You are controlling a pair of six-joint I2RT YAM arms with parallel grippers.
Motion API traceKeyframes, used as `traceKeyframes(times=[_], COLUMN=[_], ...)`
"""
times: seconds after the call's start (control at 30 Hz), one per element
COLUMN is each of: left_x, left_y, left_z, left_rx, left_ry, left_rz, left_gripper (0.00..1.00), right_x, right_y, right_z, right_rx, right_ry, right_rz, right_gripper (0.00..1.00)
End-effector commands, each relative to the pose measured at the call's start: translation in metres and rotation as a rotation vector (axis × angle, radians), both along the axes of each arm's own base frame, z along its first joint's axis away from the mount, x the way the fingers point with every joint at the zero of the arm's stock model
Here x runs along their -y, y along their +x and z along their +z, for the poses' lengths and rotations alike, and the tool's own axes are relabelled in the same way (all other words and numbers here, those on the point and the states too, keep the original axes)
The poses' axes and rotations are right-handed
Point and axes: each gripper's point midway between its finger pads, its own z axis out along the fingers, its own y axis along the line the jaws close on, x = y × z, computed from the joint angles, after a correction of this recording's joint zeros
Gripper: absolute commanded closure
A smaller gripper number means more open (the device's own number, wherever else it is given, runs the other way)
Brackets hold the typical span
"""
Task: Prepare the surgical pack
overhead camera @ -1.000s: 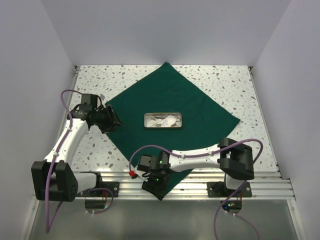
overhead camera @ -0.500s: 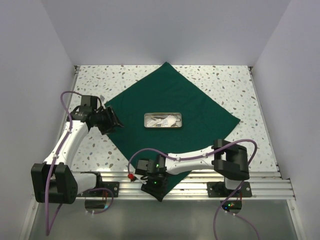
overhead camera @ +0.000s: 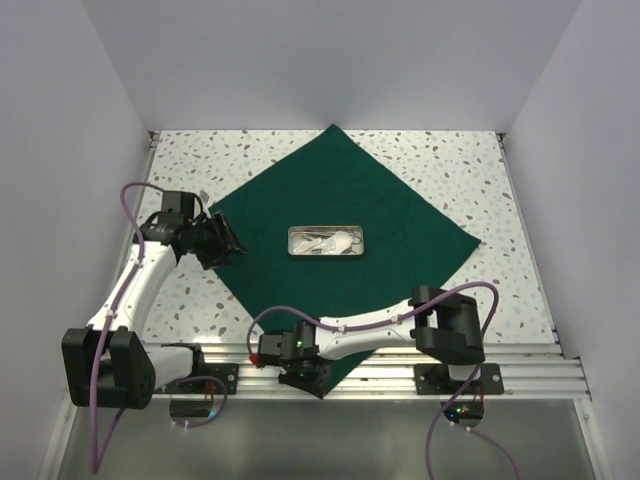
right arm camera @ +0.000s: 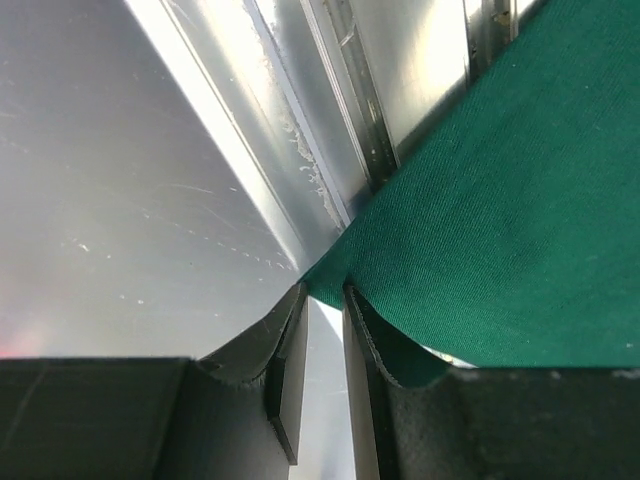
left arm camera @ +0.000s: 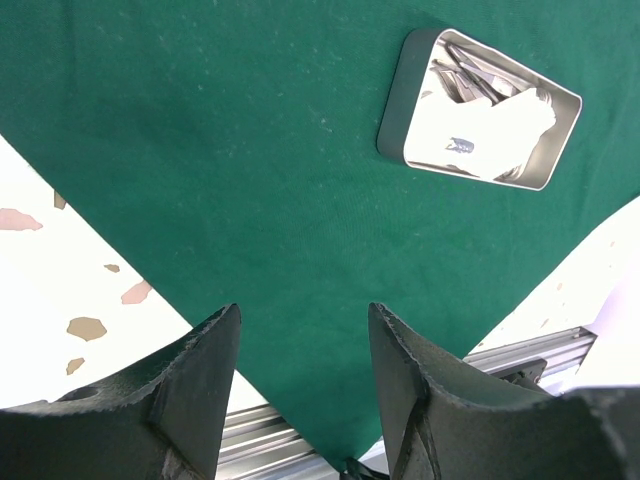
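Observation:
The dark green drape (overhead camera: 340, 195) lies flat as a diamond on the speckled table. A small steel tray (overhead camera: 326, 241) with instruments and white gauze sits at its middle, and also shows in the left wrist view (left arm camera: 478, 110). My left gripper (overhead camera: 230, 245) is open and empty, hovering over the drape's left corner (left arm camera: 250, 150). My right gripper (overhead camera: 300, 370) is at the drape's near corner, which hangs over the table's front edge. In the right wrist view the jaws (right arm camera: 323, 290) stand a narrow gap apart with the corner tip of the drape (right arm camera: 520, 200) at the fingertips, not pinched.
Aluminium rails (overhead camera: 450, 362) run along the table's near edge under the hanging corner, and show in the right wrist view (right arm camera: 400, 80). White walls close in the table on three sides. Bare speckled tabletop (overhead camera: 200, 160) surrounds the drape.
My right arm has swung left and lower, bringing its gripper onto the drape's hanging near corner. The left arm, drape and tray have not moved.

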Motion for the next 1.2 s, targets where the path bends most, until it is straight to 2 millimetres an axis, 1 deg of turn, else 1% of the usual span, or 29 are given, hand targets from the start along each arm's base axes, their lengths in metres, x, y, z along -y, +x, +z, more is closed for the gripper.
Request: traceKeyframes(times=[0.0, 0.1, 0.13, 0.2, 0.23, 0.3, 0.33, 0.37, 0.4, 0.43, 0.47, 0.5, 0.53, 0.57, 0.6, 0.67, 0.7, 0.8, 0.9, 1.03, 1.17], left_x=[0.0, 0.0, 0.0, 0.0, 0.0, 0.001, 0.0, 0.0, -0.001, -0.001, -0.001, -0.001, -0.001, -0.001, -0.001, 0.0, 0.001, 0.003, 0.003, 0.003, 0.003], left_y=[0.005, 0.004, 0.004, 0.003, 0.003, 0.004, 0.004, 0.004, 0.005, 0.005, 0.005, 0.005, 0.006, 0.006, 0.006, 0.005, 0.006, 0.005, 0.006, 0.005, 0.004], left_z=[0.009, 0.007, 0.006, 0.006, 0.006, 0.008, 0.009, 0.009, 0.01, 0.01, 0.011, 0.011, 0.011, 0.011, 0.01, 0.008, 0.008, 0.008, 0.008, 0.007, 0.005], left_rx=[0.048, 0.045, 0.043, 0.045, 0.045, 0.046, 0.049, 0.047, 0.051, 0.051, 0.051, 0.05, 0.05, 0.049, 0.047, 0.041, 0.041, 0.039, 0.041, 0.039, 0.037], left_ry=[-0.02, -0.022, -0.022, -0.024, -0.025, -0.031, -0.029, -0.027, -0.028, -0.028, -0.029, -0.03, -0.03, -0.033, -0.033, -0.039, -0.041, -0.055, -0.057, -0.059, -0.056], left_rz=[0.008, 0.008, 0.008, 0.01, 0.009, 0.01, 0.012, 0.012, 0.012, 0.012, 0.013, 0.014, 0.014, 0.014, 0.014, 0.013, 0.013, 0.013, 0.015, 0.014, 0.014], left_gripper=[0.42, 0.42, 0.42, 0.42, 0.42, 0.42, 0.42, 0.42, 0.42, 0.42, 0.42, 0.42, 0.42, 0.42, 0.42, 0.42, 0.42, 0.42, 0.42, 0.42, 0.42], right_x=[0.006, 0.009, 0.011, 0.013, 0.016, 0.014, 0.014, 0.012, 0.013, 0.011, 0.006, 0.004, 0.001, -0.003, -0.005, -0.005, -0.005, -0.007, -0.01, -0.012, -0.012], right_y=[0.016, 0.018, 0.021, 0.024, 0.031, 0.038, 0.046, 0.05, 0.053, 0.056, 0.057, 0.056, 0.053, 0.05, 0.046, 0.043, 0.042, 0.038, 0.032, 0.018, 0.011], right_z=[-0.029, -0.031, -0.032, -0.032, -0.032, -0.023, -0.019, -0.01, -0.004, 0.002, 0.014, 0.019, 0.023, 0.027, 0.03, 0.03, 0.027, 0.024, 0.022, 0.016, 0.01], right_rx=[0.121, 0.137, 0.153, 0.178, 0.217, 0.248, 0.287, 0.298, 0.313, 0.324, 0.327, 0.321, 0.308, 0.292, 0.268, 0.257, 0.261, 0.259, 0.242, 0.194, 0.187], right_ry=[-0.061, -0.075, -0.084, -0.092, -0.096, -0.07, -0.06, -0.031, -0.016, 0.004, 0.052, 0.075, 0.1, 0.13, 0.144, 0.144, 0.135, 0.129, 0.131, 0.129, 0.11], right_rz=[-0.02, -0.034, -0.039, -0.057, -0.069, -0.098, -0.12, -0.135, -0.148, -0.157, -0.163, -0.157, -0.139, -0.138, -0.129, -0.107, -0.101, -0.079, -0.066, -0.018, 0.012], right_gripper=[0.75, 0.78, 0.84, 0.93, 1.0, 1.0, 1.0, 1.0, 1.0, 1.0, 1.0, 1.0, 0.95, 0.86, 0.74, 0.64, 0.57, 0.53, 0.51, 0.48, 0.46])
